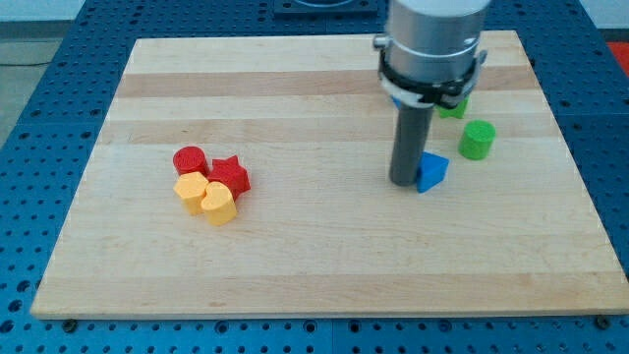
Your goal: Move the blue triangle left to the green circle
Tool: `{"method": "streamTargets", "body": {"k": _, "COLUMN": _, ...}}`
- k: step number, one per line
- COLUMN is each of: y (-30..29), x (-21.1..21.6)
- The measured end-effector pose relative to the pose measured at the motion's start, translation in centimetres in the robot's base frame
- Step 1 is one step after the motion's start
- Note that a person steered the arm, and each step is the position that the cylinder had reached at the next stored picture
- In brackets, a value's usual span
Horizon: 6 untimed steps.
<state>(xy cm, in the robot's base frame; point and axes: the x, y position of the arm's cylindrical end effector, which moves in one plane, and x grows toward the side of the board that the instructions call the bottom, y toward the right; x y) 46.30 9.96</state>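
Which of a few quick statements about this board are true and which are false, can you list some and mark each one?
1. My tip sits against the blue triangle, on its view-left side. True.
2. The green circle lies to the view's left of the blue triangle. False: it is to the view's right and slightly higher.
3. The red star touches the yellow heart. True.
4. The red cylinder stands alone near the view's right edge. False: it is in the cluster on the view's left.
5. A second green block shows partly behind the arm. True.
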Motion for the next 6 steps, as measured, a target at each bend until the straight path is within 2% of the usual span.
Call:
{"method": "streamTargets", "body": {"k": 1, "y": 3.8, "x": -0.9}}
{"method": "streamTargets", "body": {"k": 2, "y": 4.2, "x": -1.0}}
{"method": "streamTargets", "body": {"k": 3, "y": 3.2, "x": 1.8}}
{"method": "streamTargets", "body": {"k": 4, "y": 4.8, "x": 2.5}}
{"method": "streamTargets", "body": {"k": 5, "y": 7.6, "x": 1.8}}
{"method": "streamTargets", "body": {"k": 6, "y": 7.3, "x": 0.2}}
